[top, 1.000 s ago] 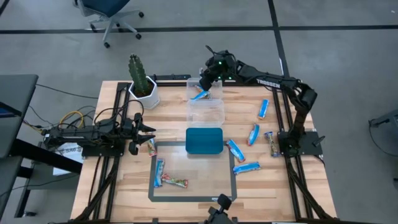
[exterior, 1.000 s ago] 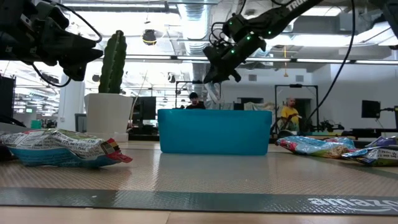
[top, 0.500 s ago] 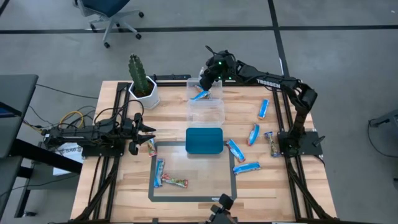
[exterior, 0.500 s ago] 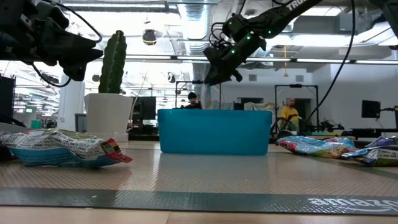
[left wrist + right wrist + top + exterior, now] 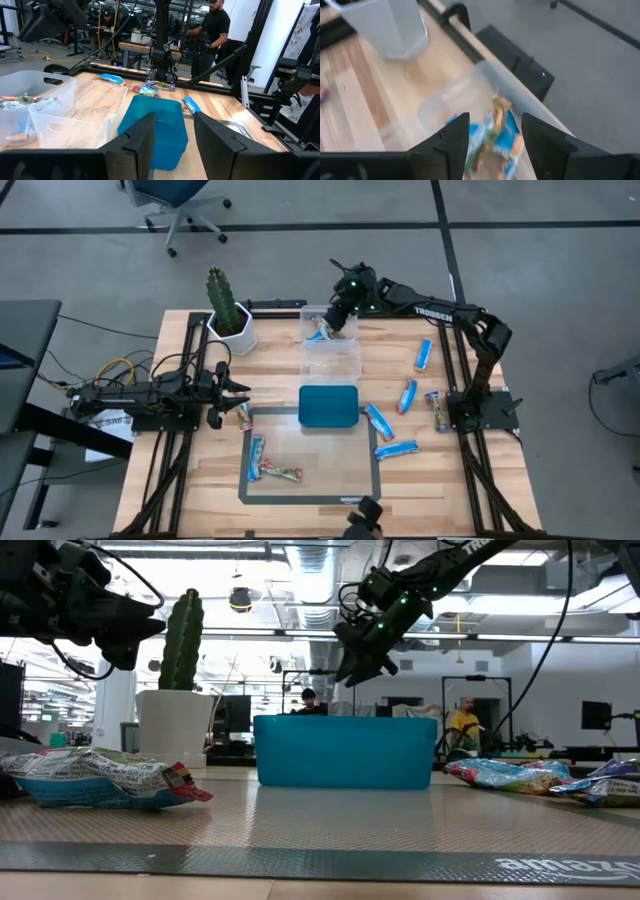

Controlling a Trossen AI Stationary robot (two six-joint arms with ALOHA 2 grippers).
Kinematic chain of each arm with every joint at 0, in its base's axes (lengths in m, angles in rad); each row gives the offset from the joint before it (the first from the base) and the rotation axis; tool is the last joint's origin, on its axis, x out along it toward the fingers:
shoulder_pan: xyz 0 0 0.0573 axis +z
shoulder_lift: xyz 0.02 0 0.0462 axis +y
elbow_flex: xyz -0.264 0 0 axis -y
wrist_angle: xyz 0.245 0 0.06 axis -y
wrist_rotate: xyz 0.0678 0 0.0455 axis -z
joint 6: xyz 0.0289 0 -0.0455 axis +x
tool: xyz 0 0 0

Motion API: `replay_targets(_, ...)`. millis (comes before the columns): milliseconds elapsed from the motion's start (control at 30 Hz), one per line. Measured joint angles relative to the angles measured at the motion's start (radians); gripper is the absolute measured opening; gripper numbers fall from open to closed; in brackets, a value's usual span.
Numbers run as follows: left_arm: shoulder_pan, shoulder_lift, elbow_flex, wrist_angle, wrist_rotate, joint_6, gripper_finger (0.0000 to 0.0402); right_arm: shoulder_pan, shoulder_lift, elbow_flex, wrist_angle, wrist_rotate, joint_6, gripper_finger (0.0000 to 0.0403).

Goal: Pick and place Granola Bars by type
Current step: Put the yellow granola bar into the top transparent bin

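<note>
My right gripper [image 5: 338, 320] [image 5: 495, 120] hangs open over the far compartment of the clear plastic box [image 5: 331, 345], fingers slanting down. A blue granola bar [image 5: 320, 332] [image 5: 492, 137] shows blurred below the fingers, inside that compartment. A teal tray [image 5: 328, 406] stands just nearer than the box. More bars lie flat on the table: several blue ones [image 5: 408, 395] and a multicoloured one [image 5: 435, 410] at the right, a blue one [image 5: 256, 458] and a multicoloured one [image 5: 283, 473] on the mat. My left gripper [image 5: 240, 388] [image 5: 174, 120] waits open and level at the table's left.
A potted cactus [image 5: 230, 315] stands at the far left, beside the box. A dark-framed mat [image 5: 310, 498] covers the near middle. One multicoloured bar [image 5: 244, 416] lies just below my left gripper. People stand in the room beyond the table [image 5: 212, 35].
My right gripper has tipped its fingers further down over the box's far compartment, and in the low view they stand wider apart than before. The blue bar under them has shifted a little inside the compartment.
</note>
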Motion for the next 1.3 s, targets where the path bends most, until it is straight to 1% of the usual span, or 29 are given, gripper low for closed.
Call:
replay_targets(67,0.0,0.0,0.0,0.0,0.0,0.0,0.0129,-0.005,-0.022,0.0,-0.08,0.01,-0.018,0.0173)
replay_targets(233,0.0,0.0,0.0,0.0,0.0,0.0,0.0129,-0.015,-0.112,0.0,-0.283,0.127,-0.016,0.0172)
replay_targets(333,0.0,0.0,0.0,0.0,0.0,0.0,0.0129,-0.021,-0.178,-0.005,-0.404,0.158,0.014,0.0173)
replay_targets(467,0.0,0.0,0.0,0.0,0.0,0.0,0.0129,-0.033,-0.275,-0.071,-0.5,0.181,0.094,0.0178)
replay_targets(567,0.0,0.0,0.0,0.0,0.0,0.0,0.0129,-0.048,-0.35,-0.152,-0.537,0.196,0.165,0.0181)
replay_targets(733,0.0,0.0,0.0,0.0,0.0,0.0,0.0129,-0.067,-0.468,-0.3,-0.55,0.235,0.297,0.0185)
replay_targets(833,0.0,0.0,0.0,0.0,0.0,0.0,0.0129,-0.079,-0.518,-0.385,-0.556,0.244,0.38,0.0185)
replay_targets(900,0.0,0.0,0.0,0.0,0.0,0.0,0.0129,-0.085,-0.543,-0.437,-0.566,0.274,0.442,0.0184)
replay_targets(1067,0.0,0.0,0.0,0.0,0.0,0.0,0.0129,-0.085,-0.565,-0.546,-0.603,0.362,0.608,0.0182)
replay_targets(1300,0.0,0.0,0.0,0.0,0.0,0.0,0.0129,-0.085,-0.557,-0.648,-0.613,0.387,0.776,0.0182)
